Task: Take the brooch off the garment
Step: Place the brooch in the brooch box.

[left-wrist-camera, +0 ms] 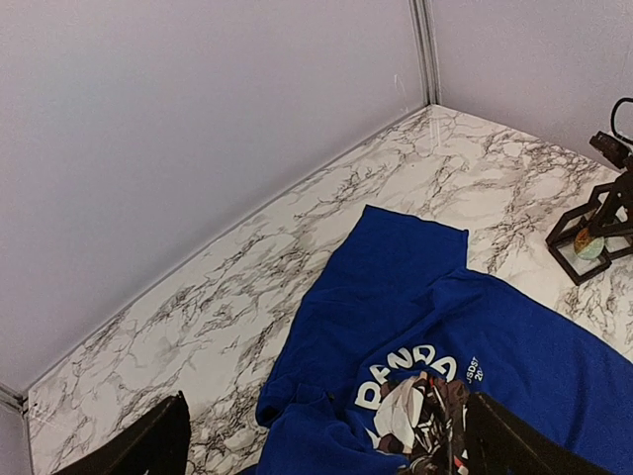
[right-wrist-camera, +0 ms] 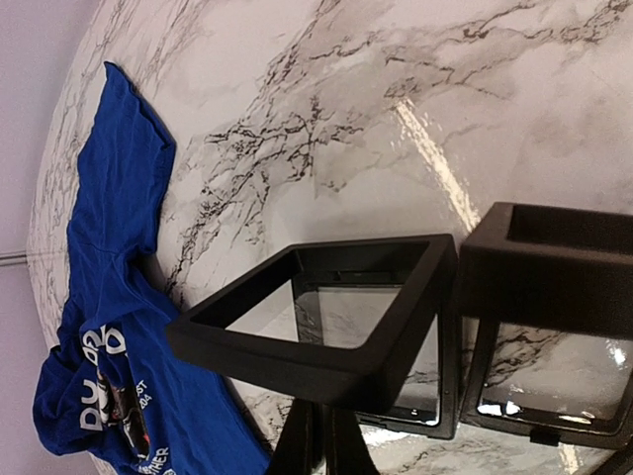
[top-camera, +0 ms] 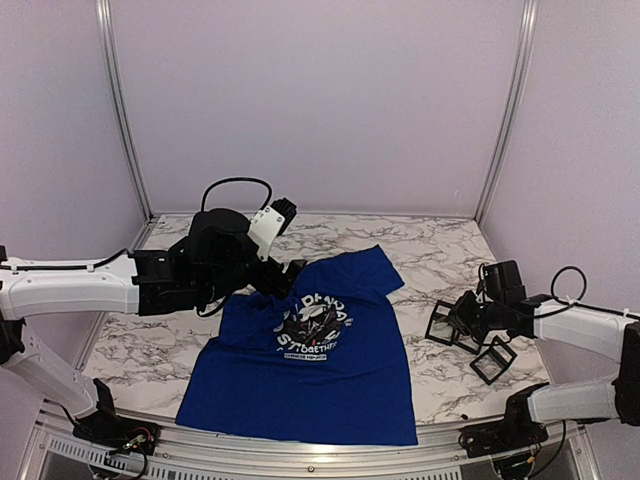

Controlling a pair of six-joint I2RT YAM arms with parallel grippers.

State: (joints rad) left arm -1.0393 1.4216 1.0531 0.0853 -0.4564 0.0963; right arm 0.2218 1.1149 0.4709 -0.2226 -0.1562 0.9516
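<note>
- Blue shirt (top-camera: pixel 310 370) lies print up on the marble table (top-camera: pixel 430 250), its far end bunched.
- Left gripper (top-camera: pixel 288 277) hovers over the shirt's bunched far end, its 2 fingers (left-wrist-camera: pixel 148 447) spread wide, holding nothing.
- Right gripper (top-camera: pixel 465 315) sits well right of the shirt, among black frames (top-camera: pixel 493 360); it is closed.

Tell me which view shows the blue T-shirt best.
Top external: nearly the whole T-shirt is in frame, print up, with only its upper left corner under the left arm. Left wrist crops it just below the PANDA lettering. Right wrist catches only a strip at its left edge.
</note>
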